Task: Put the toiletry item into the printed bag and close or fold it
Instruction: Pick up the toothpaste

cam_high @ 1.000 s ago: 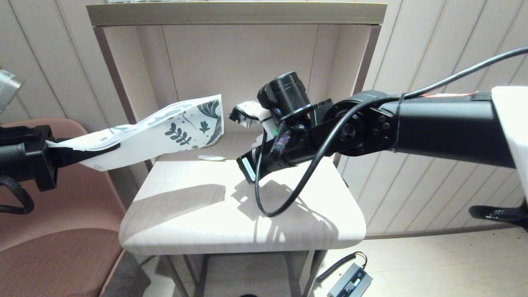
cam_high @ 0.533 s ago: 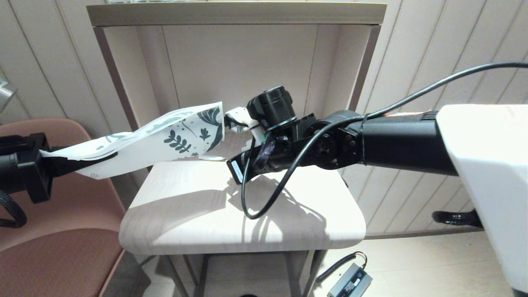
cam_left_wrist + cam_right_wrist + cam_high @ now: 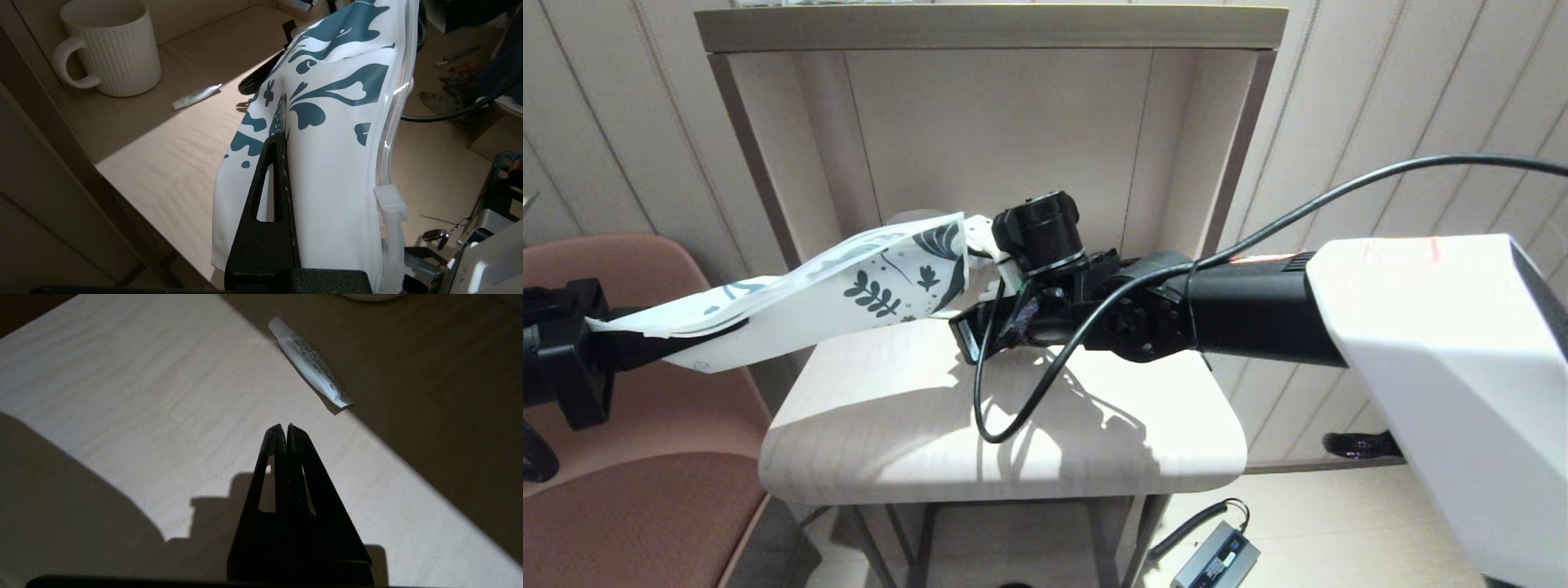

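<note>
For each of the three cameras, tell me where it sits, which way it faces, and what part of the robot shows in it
Head view: on the robot's head, looking forward and down at the table; both arms show.
Left wrist view: behind the left gripper, shut on the printed bag, facing the white ribbed mug.
Right wrist view: behind the shut right gripper, looking down at the tabletop.
Both wrist views share the small tube lying on the table.

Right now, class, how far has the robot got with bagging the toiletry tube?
Done: the left gripper holds the printed bag up off the table. In hand: the right gripper, shut and empty, hovers near the small white tube lying there. Left: grasping the tube, bagging it, closing the bag.
</note>
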